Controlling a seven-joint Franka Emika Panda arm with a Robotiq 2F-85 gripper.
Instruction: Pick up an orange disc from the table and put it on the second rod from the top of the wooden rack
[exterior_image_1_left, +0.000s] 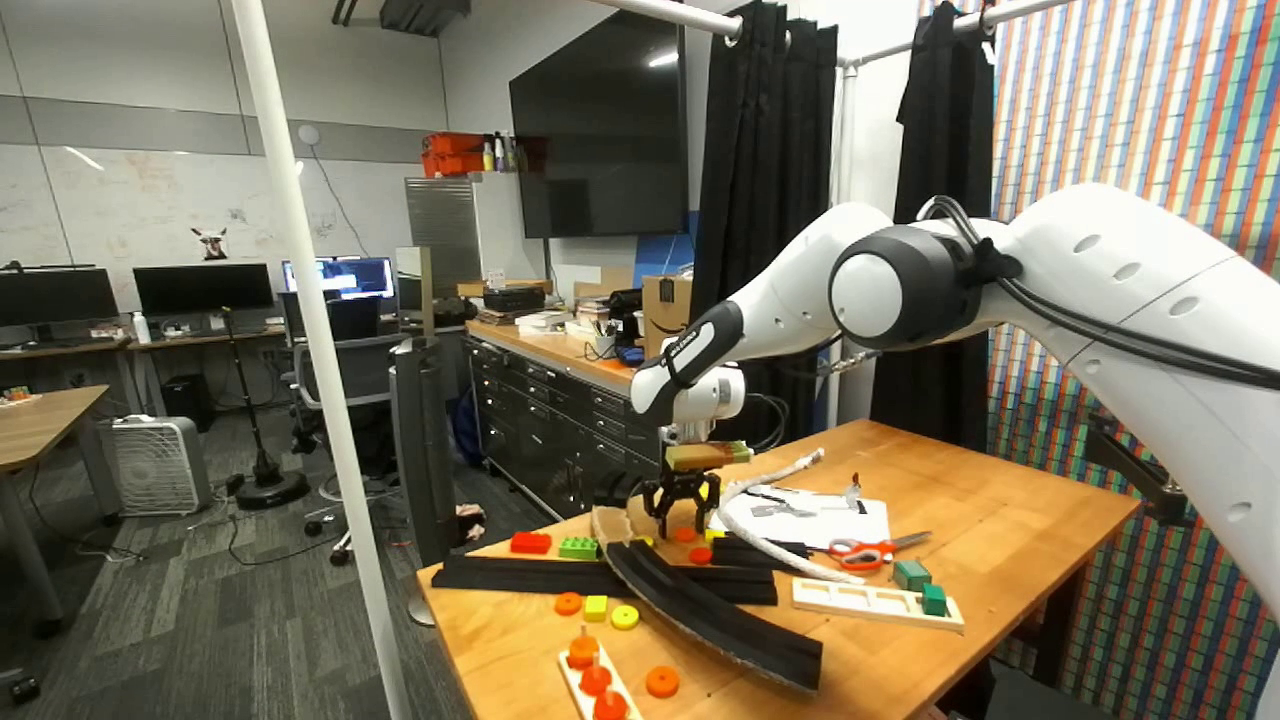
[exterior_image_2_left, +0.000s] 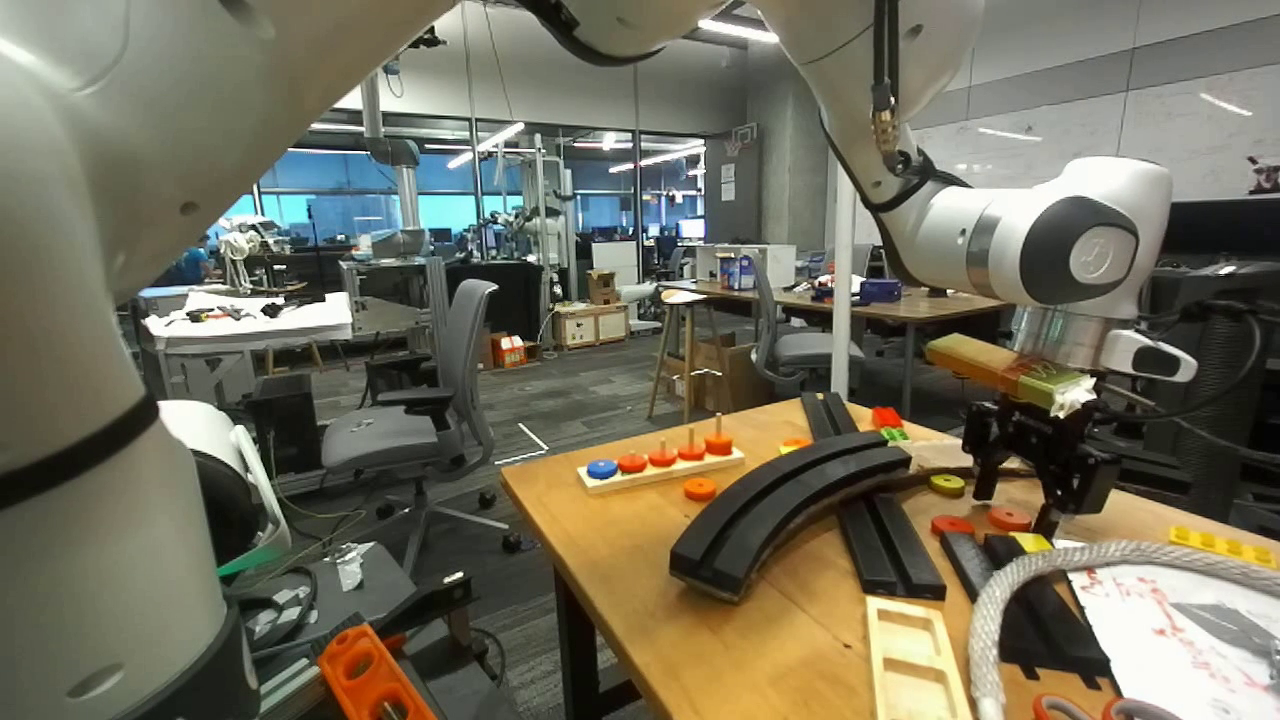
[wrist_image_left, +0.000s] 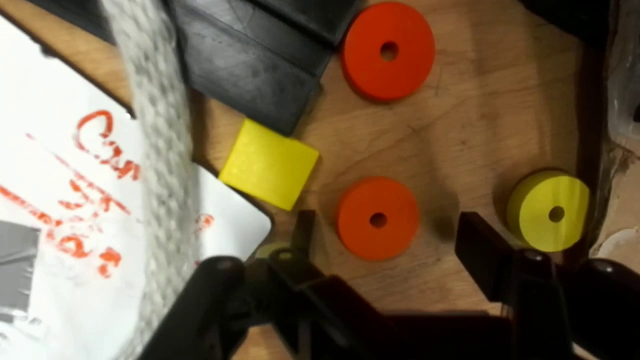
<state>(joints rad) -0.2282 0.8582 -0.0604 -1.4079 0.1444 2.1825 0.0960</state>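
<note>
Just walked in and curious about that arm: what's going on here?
A robot arm holds its open gripper low over the wooden table. In the wrist view, an orange disc shows between the fingers with a gap on either side, so it isn't gripped yet. The goal is to put one on the wooden rack, which already carries other discs.

Looks down on the wooden tabletop (wrist_image_left: 465, 115), past the dark tool (wrist_image_left: 384, 231) at the bottom edge. Shows an orange disc (wrist_image_left: 379, 237) between well-parted fingertips (wrist_image_left: 477, 247), seemingly clear of both, given the blur. Places a red-orange disc (wrist_image_left: 390, 72) farther up, just beside a black grooved bar (wrist_image_left: 250, 57), and a yellow disc (wrist_image_left: 542, 215) just beside the fingertip at right. Takes in a yellow block (wrist_image_left: 270, 165) at the bar's corner and, at left, a braided rope (wrist_image_left: 162, 130) across a white sheet (wrist_image_left: 55, 95) with red handwriting (wrist_image_left: 95, 200).
</note>
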